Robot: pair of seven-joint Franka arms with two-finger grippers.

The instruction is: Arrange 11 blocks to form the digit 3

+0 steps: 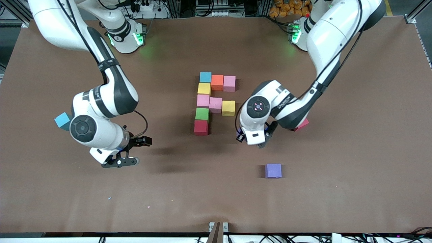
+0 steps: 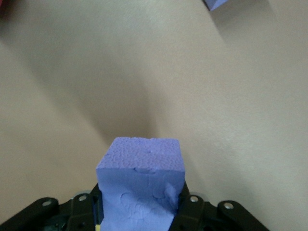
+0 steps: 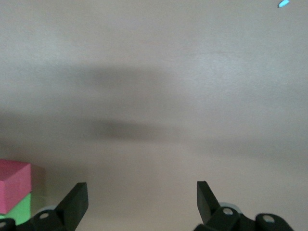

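- Left hand [image 1: 251, 140]: clenched on a blue-purple block [image 2: 142, 187], carried toward the unfinished digit [image 1: 214, 101].
- Right hand [image 1: 130, 152]: released, empty, moving over the bench [image 1: 337, 189].

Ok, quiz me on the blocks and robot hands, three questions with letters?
1. Where is the loose purple block?
A) on the orange block
B) nearer the front camera than the red block
C) in the right gripper
2. How many pink blocks are in the digit?
A) one
B) three
C) five
3. What is the left gripper doing?
A) open, empty
B) shut on a purple block
C) shut on a green block
1 B: it lies lower in front view. 2 B: three pink cubes show. 3 B: wrist view shows it clamped.
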